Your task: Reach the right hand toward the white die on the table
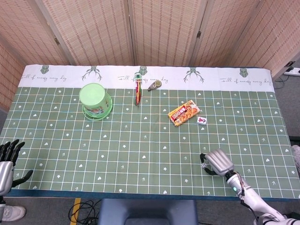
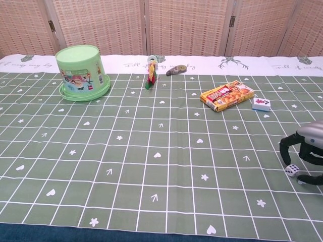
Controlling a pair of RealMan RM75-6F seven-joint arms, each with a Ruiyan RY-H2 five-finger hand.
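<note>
The white die (image 2: 291, 170) lies on the green checked cloth near the table's front right. My right hand (image 2: 309, 145) hovers right over it with fingers arched down; one dark fingertip (image 2: 283, 147) stands just left of the die and the thumb curls in at its front right. Nothing is gripped. From the head view the right hand (image 1: 217, 162) hides most of the die (image 1: 204, 165). My left hand (image 1: 6, 161) hangs at the front left corner, above the cloth, fingers spread and holding nothing.
An upturned green tub (image 1: 95, 101) stands at the back left. A red and yellow toy (image 1: 138, 92) and a correction-tape roller (image 1: 154, 85) lie near the back middle. A snack packet (image 1: 184, 112) and a small white tile (image 1: 202, 120) sit beyond the die.
</note>
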